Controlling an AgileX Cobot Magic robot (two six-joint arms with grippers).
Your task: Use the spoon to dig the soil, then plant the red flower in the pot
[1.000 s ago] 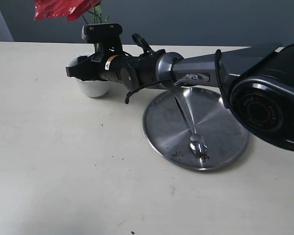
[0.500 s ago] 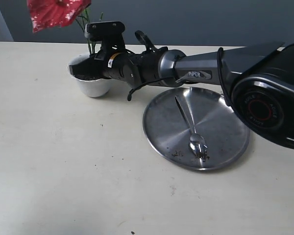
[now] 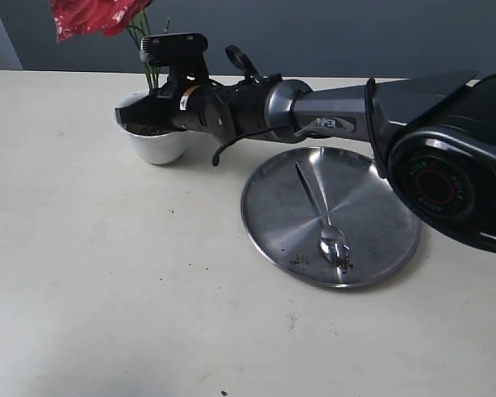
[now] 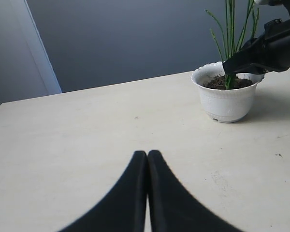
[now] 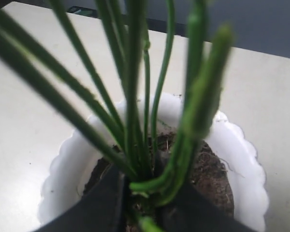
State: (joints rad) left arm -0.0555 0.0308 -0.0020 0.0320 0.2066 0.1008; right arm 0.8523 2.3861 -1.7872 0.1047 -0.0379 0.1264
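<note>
Pot (image 3: 153, 142), small, white, scalloped rim: stands at upper left of the exterior view, on the tabletop (image 3: 107, 281) near its far edge. Soil (image 5: 213, 175), dark and crumbly: inside the pot, below the rim. Red flower (image 3: 91, 16): bloom high in the upper left corner, its green stems (image 5: 135, 96) running down into the soil at the pot's middle. Right claw (image 5: 142, 200): over the pot's mouth, fingers pressed in on the base of the stem bundle, clamped on it. Left claw (image 4: 147, 193): fingers together, holding nothing, fairly high over bare tabletop and well apart from the pot. Spoon (image 3: 322, 217): lying loose on the round steel plate (image 3: 380, 248), centre right, bowl toward the near rim with crumbs of dirt beside it. Progress, as judged: digging looks finished and the flower is seated; letting go and drawing the arm back are left. Clearance: the right arm (image 3: 331, 124) spans just above the plate's far rim; wide open tabletop lies to lower left; the pot's rim sits close around the claw, so a careless exit could tip the stems.
</note>
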